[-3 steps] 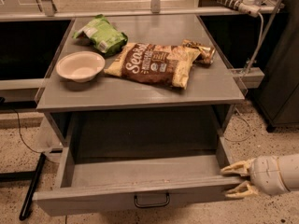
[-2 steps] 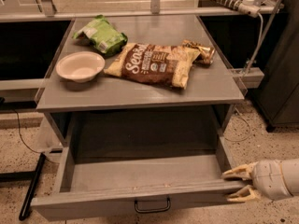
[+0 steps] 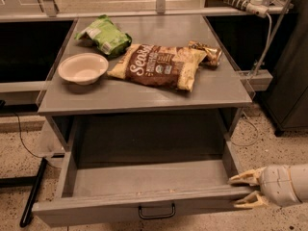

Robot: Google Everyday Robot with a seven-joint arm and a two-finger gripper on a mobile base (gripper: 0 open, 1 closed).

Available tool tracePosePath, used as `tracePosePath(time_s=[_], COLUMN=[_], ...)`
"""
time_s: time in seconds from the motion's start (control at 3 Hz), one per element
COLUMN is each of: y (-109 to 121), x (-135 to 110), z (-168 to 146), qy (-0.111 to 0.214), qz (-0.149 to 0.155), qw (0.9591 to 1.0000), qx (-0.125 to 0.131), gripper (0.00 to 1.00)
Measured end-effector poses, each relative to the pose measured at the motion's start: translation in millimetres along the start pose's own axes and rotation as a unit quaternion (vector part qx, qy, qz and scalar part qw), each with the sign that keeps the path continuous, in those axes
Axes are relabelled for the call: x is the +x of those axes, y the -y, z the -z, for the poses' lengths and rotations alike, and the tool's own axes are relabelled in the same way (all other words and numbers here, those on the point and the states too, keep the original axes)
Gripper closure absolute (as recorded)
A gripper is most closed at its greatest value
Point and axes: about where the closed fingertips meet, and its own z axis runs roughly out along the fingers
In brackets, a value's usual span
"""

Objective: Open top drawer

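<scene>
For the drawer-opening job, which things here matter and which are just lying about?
Job: top drawer, pulled out; its black handle; claw at the drawer's right front corner.
Lying about: white bowl, green bag, brown snack bag, small wrapper, all on the tabletop.

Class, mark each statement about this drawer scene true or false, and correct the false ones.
1. The top drawer stands pulled out, its tray empty. True.
2. The white bowl sits inside the drawer. False: it rests on the tabletop, at the left.
3. The gripper is at the drawer's right front corner, fingers apart. True.
4. The gripper grasps the black handle. False: the handle is at the middle of the front panel, well away from the gripper.
</scene>
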Motion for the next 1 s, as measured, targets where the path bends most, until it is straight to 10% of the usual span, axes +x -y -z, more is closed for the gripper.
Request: tracePosePath(time_s=[0.33, 0.67, 1.0], y=[-4, -11, -23], x=[1, 0, -1], z=[-1, 1, 3], qy=[0.008, 0.016, 0.025], qz=[-0.003, -0.008, -0.016], qw=[0.9999, 0.9997, 0.9993], qx=[-0.009, -0.015, -0.021], gripper=[0.35, 0.37, 0.60])
